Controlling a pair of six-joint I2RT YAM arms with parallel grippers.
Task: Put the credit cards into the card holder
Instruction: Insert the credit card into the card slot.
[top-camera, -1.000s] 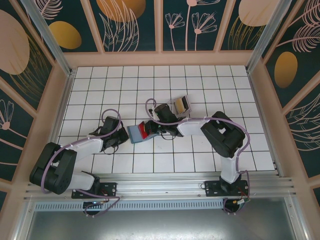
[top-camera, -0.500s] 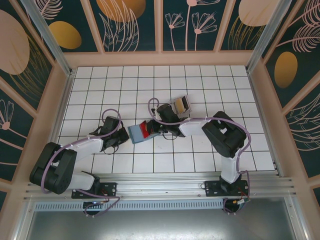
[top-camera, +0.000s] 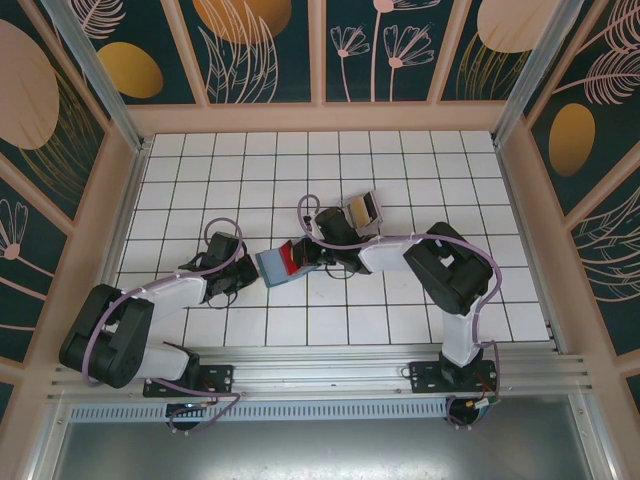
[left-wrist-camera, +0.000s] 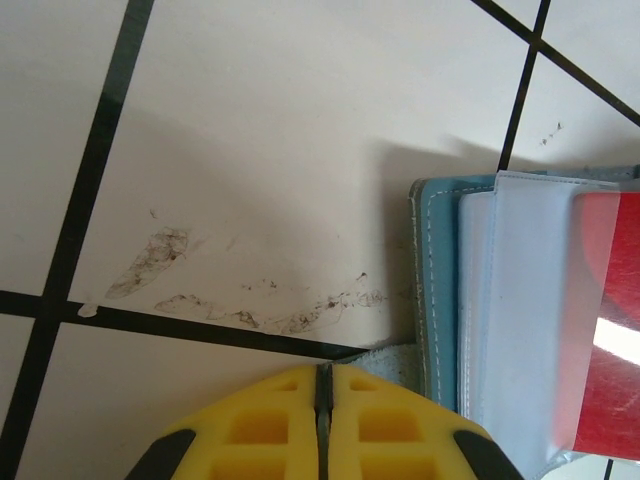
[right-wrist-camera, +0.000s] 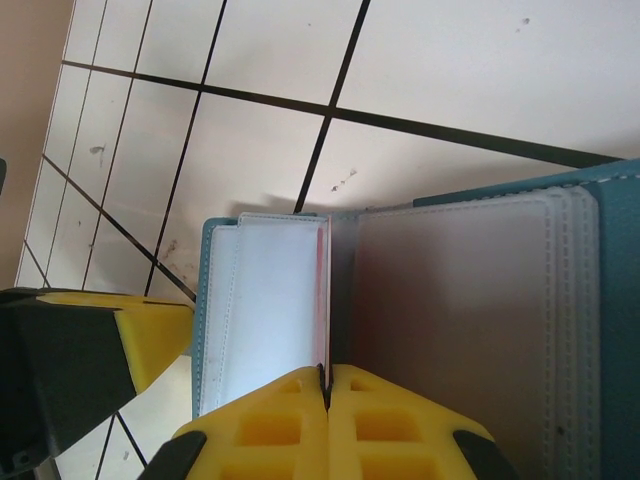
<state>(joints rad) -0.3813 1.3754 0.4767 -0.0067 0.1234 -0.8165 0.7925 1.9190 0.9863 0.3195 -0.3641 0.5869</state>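
Observation:
The teal card holder lies open on the white tiles, its pale pockets and grey inner face showing. A red credit card stands edge-on over the fold, its face partly behind a clear pocket. My right gripper is shut on that card's near edge. At the holder's left corner my left gripper is shut, its tip touching a grey corner flap; its yellow finger also shows beside the holder. Yellow cards sit in a clear box.
The clear plastic box stands just behind the right wrist. Wooden rails and patterned walls close in the tiled floor on three sides. A metal rail runs along the near edge by the arm bases.
The right wrist has shifted slightly to the right with the red card still in its jaws. The left arm and the card holder have stayed put.

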